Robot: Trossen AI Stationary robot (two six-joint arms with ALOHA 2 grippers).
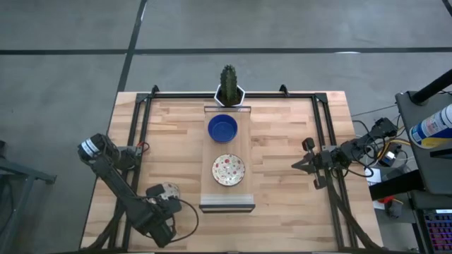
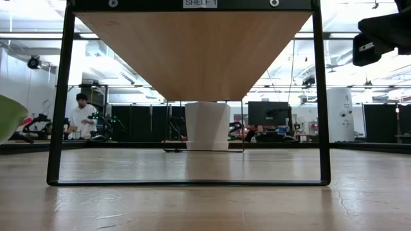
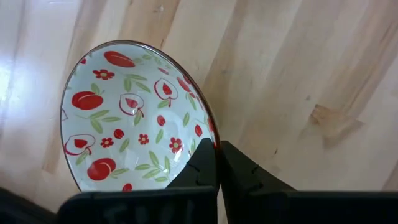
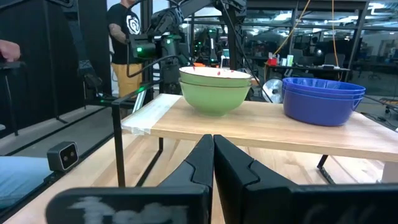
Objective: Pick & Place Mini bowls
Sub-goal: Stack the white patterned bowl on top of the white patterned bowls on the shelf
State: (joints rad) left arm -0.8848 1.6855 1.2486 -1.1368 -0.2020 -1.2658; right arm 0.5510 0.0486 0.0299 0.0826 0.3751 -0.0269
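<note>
High view: left gripper, closed on a speckled bowl's rim, left of the shelf; bowl tilted, partly hidden. Stacked blue bowls and stacked speckled bowls sit upright on it. Right gripper closed, empty.

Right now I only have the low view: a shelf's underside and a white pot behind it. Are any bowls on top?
Observer: Two stacks sit on the shelf: blue bowls and patterned bowls.
Operator: Is either arm holding anything?
Observer: The left end effector is shut on the rim of another bowl, also patterned.
Operator: And the right?
Observer: The right end effector is shut and empty, over the right of the table.
</note>
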